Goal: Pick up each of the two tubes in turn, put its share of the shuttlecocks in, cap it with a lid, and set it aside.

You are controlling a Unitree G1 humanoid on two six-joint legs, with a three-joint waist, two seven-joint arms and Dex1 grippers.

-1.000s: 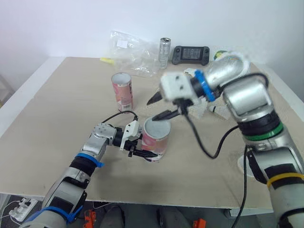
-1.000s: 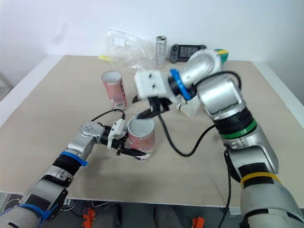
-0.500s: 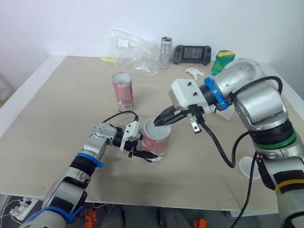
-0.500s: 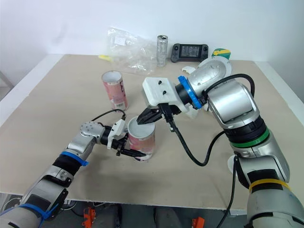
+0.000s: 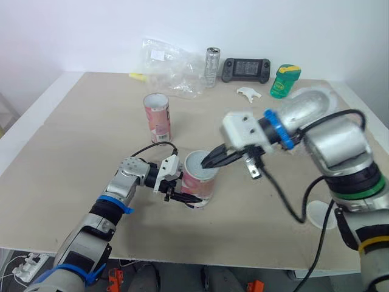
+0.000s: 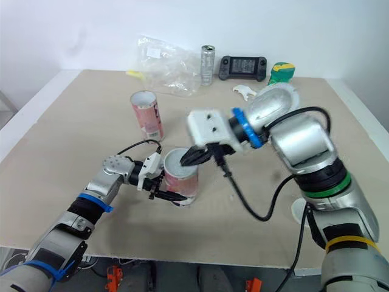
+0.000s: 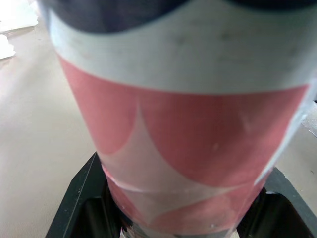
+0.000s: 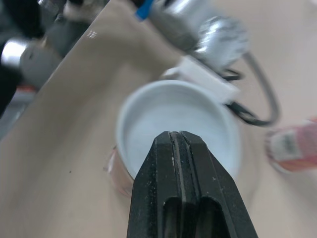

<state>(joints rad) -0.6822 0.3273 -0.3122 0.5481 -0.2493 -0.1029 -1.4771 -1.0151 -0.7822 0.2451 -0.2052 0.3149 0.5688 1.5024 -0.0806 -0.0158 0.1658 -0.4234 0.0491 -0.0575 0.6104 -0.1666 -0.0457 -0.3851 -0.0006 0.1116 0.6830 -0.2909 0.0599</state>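
tube (image 5: 200,184) in grip of left tool (image 5: 181,196), closed right tool (image 5: 209,162) just above its top rim

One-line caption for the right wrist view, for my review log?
Right gripper, black fingers shut, points down at the white-rimmed top of the pink-and-white cylindrical tube standing on the beige table.

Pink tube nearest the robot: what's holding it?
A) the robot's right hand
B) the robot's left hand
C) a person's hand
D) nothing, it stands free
B: the left hand clamps the pink tube low down, its black fingers on either side; the right hand is shut at the tube's white lid.
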